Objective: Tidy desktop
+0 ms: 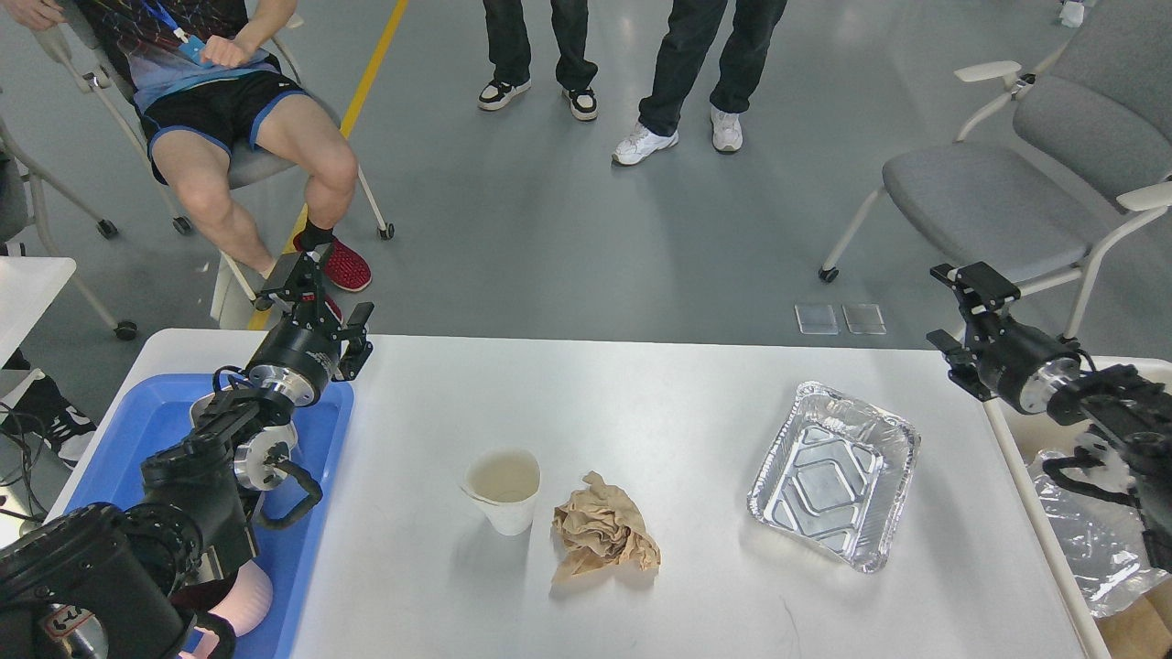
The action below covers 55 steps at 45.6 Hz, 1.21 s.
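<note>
The white desktop (659, 403) carries a white paper cup (502, 488), upright and near the middle. A crumpled brown paper (602, 538) lies just right of the cup. An empty foil tray (835, 474) sits further right. My left gripper (325, 297) is open and empty above the desktop's far left edge, over the far end of the blue tray (311, 513). My right gripper (960, 316) is open and empty past the desktop's far right corner, well right of the foil tray.
A pink cup (249, 597) lies in the blue tray, partly hidden by my left arm. A white bin (1033, 513) with crumpled foil inside stands at the desktop's right edge. People and chairs are beyond the far edge. A small table corner (27, 284) is at the left.
</note>
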Each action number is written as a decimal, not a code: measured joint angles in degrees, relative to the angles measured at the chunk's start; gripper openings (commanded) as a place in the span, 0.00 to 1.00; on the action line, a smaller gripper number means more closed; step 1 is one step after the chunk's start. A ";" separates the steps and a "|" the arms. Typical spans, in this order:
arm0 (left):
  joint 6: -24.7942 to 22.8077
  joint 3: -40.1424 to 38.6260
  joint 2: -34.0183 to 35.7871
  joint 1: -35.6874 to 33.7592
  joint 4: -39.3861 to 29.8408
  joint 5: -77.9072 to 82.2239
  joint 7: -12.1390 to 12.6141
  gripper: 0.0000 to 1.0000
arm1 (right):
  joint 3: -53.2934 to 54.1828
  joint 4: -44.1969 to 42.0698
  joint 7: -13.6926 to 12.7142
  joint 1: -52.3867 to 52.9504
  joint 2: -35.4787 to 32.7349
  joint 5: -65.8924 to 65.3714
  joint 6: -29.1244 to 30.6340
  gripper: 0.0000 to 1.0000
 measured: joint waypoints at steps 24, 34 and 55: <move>-0.03 1.12 0.28 0.84 0.00 0.30 0.01 0.97 | -0.19 39.28 4.02 -11.49 -49.75 -10.75 0.69 1.00; 0.01 1.15 0.21 0.95 0.00 0.30 0.00 0.97 | -0.32 39.52 4.87 -13.13 -55.25 -10.73 0.38 1.00; 0.96 1.15 -0.94 1.74 -0.01 0.22 -0.17 0.97 | -0.79 25.83 4.06 -11.90 -35.10 -24.71 -8.77 1.00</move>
